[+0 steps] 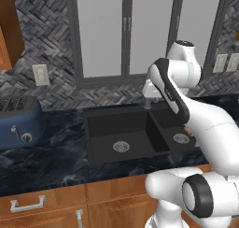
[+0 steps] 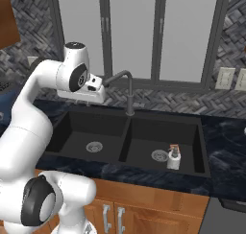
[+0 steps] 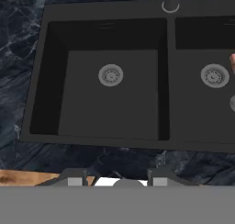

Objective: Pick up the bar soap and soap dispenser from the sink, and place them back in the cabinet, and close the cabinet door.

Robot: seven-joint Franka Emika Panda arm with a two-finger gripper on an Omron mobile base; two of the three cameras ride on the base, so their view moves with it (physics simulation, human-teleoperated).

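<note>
The black double-basin sink (image 1: pixel 103 131) (image 2: pixel 77 127) (image 3: pixel 110 113) lies below my gripper (image 1: pixel 147 103) (image 2: pixel 88 101) (image 3: pixel 117 181), which hangs high over the left basin, open, with nothing between its fingers. A white soap dispenser (image 2: pixel 173 159) stands in the right basin beside the drain. At the hand view's right edge the dispenser (image 3: pixel 233 103) is cut off. The pinkish bar soap (image 2: pixel 173 146) (image 3: pixel 233 62) lies just behind it, and my arm largely hides the soap (image 1: pixel 187 131) in the left base view. A brown wood cabinet (image 1: pixel 9 31) (image 2: pixel 6 17) shows at the upper left; its door cannot be made out.
A dark curved faucet (image 2: pixel 129 87) (image 3: pixel 170 0) rises behind the divider between the basins. A blue toaster (image 1: pixel 18 122) sits on the dark marble counter (image 1: pixel 56 147) at the left. Grey-framed window panes (image 1: pixel 123 31) stand behind the sink. Drawers with handles (image 1: pixel 28 204) run below.
</note>
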